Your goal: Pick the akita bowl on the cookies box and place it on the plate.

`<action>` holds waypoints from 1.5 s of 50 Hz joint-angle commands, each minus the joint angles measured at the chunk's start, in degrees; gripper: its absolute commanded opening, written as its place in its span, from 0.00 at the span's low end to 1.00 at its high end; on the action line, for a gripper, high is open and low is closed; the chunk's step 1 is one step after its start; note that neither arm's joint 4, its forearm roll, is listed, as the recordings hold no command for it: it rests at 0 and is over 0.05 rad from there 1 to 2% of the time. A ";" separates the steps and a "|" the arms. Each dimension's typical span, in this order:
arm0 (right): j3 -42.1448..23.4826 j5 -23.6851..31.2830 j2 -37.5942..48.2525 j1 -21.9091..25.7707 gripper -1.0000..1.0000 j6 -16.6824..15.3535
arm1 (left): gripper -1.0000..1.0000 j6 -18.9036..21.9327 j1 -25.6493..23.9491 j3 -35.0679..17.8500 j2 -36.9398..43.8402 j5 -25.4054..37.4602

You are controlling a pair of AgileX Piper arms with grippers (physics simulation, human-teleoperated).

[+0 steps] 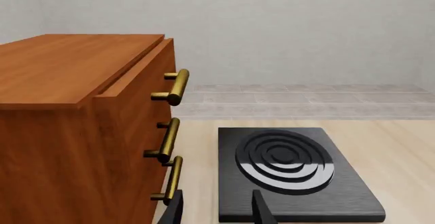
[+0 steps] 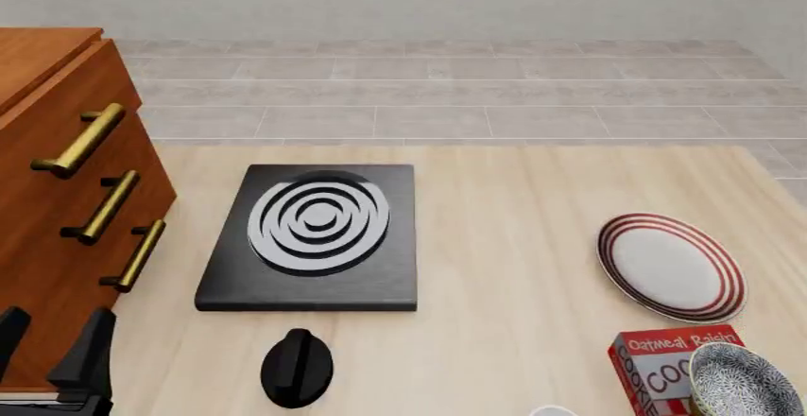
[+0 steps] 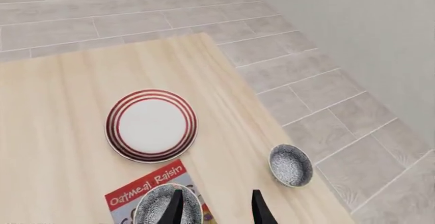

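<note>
The akita bowl (image 3: 158, 207) (image 2: 744, 384), white with black speckles, rests on the red cookies box (image 3: 146, 189) (image 2: 659, 364) at the table's near right. Just beyond the box lies the plate (image 3: 151, 124) (image 2: 671, 267), white with red rings. My right gripper (image 3: 217, 211) hangs open above the box's right side, one finger (image 3: 177, 210) over the bowl's rim, nothing between the fingers; it is outside the front view. My left gripper (image 2: 51, 345) (image 1: 217, 214) is open at the near left, beside the cabinet, holding nothing.
A wooden cabinet (image 2: 51, 170) (image 1: 75, 112) with brass handles stands at the left. A black stove burner (image 2: 316, 232) (image 1: 289, 165) sits mid-table with its knob (image 2: 297, 367) in front. A second speckled bowl (image 3: 291, 165) sits near the table's right edge.
</note>
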 commanded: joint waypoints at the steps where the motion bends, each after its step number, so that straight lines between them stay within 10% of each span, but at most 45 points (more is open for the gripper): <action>1: 4.48 -2.18 0.16 -1.21 1.00 -0.20 | 1.00 -0.01 0.01 0.00 0.00 0.00; 75: 23.13 -15.80 4.57 0.66 1.00 -0.11 | 1.00 0.00 0.01 0.00 0.00 0.00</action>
